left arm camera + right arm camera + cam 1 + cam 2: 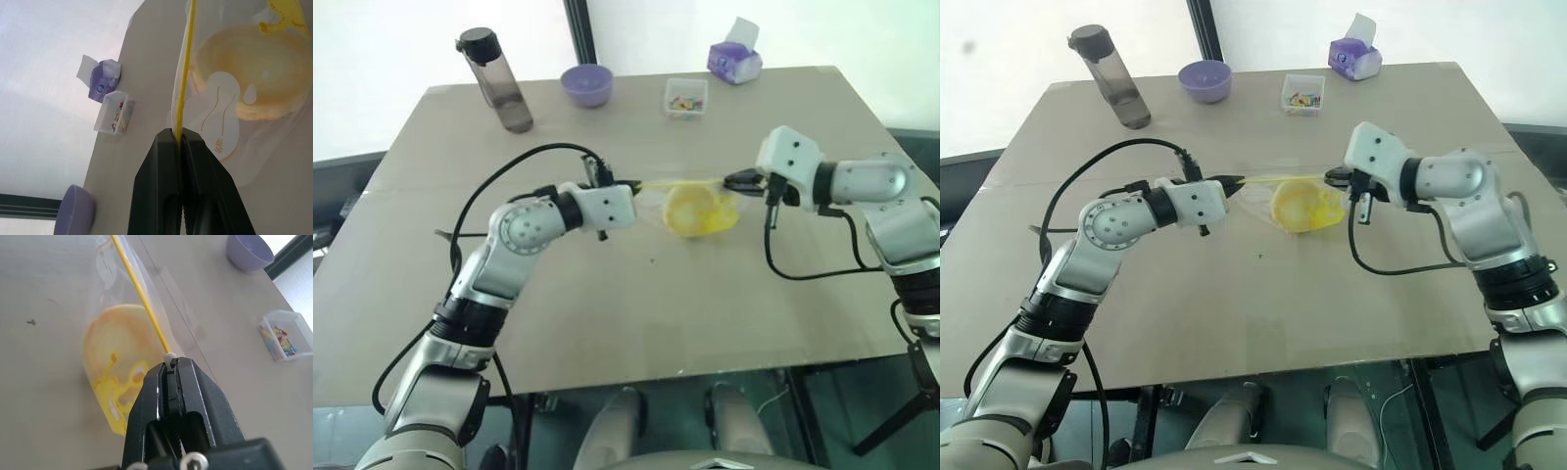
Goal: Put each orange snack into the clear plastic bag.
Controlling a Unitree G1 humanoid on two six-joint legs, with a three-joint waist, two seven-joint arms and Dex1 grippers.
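Both pincers pinch the clear plastic bag (700, 201) by its yellow strip: left pincer (634, 186); right pincer (732, 180); orange snack (690, 211) inside.

You have one orange snack (693, 210), one clear plastic bag (651, 208), one bottle (497, 80), one purple bowl (586, 85), one clear box (686, 98) and one tissue pack (735, 61) on one table (607, 294).

Head views look down; wrist views close on bag (254, 98).

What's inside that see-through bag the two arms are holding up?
The clear plastic bag holds one orange snack, seen through its printed wall. Both grippers, left and right, pinch its yellow seal strip. The snack's far side is hidden.
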